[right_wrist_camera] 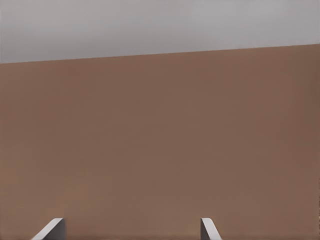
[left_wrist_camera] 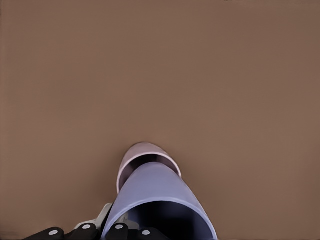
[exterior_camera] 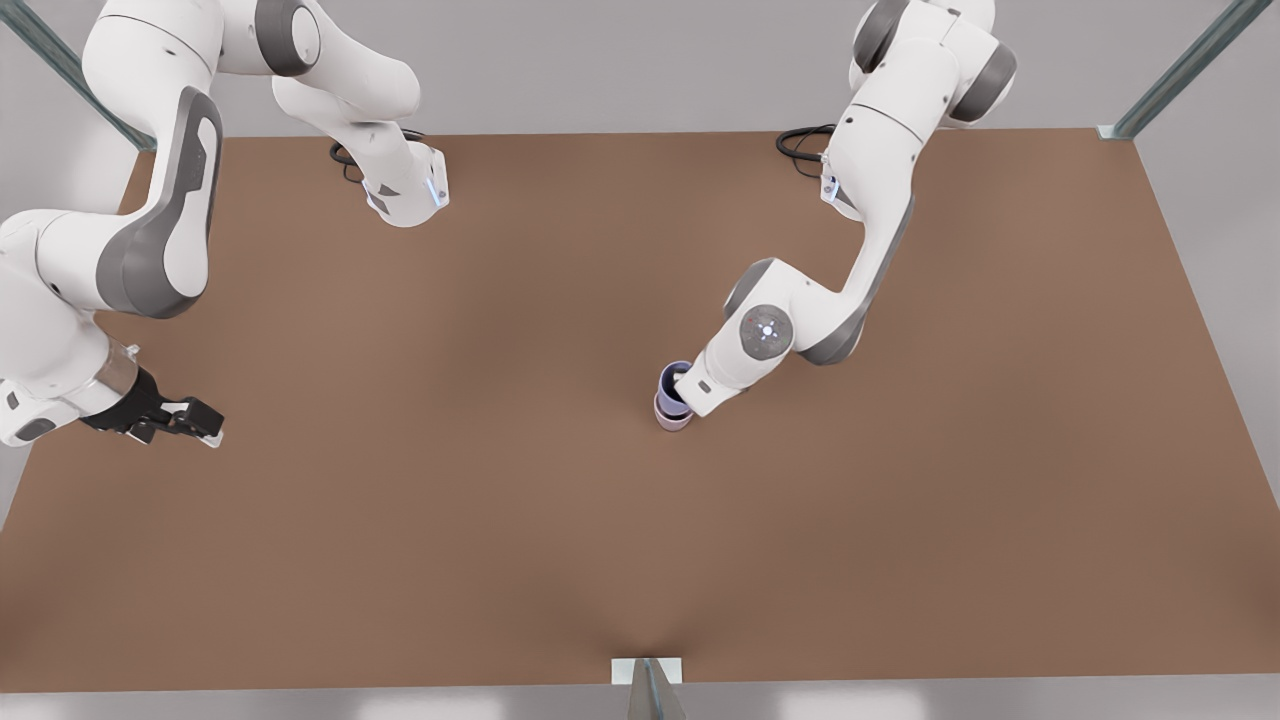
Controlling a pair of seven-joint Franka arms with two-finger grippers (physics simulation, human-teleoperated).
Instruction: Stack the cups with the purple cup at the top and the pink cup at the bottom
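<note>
While the left hand (exterior_camera: 686,392) grips the blue-violet tapered tumbler (exterior_camera: 673,383) inside the pale pink-mauve tumbler (exterior_camera: 671,415) mid-worktop (exterior_camera: 500,520), we'd seat it squarely, then release; right hand (exterior_camera: 185,418), at nine o'clock, waits spread, empty.

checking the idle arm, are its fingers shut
No, the right gripper has its fingers set wide apart over bare table.
</note>
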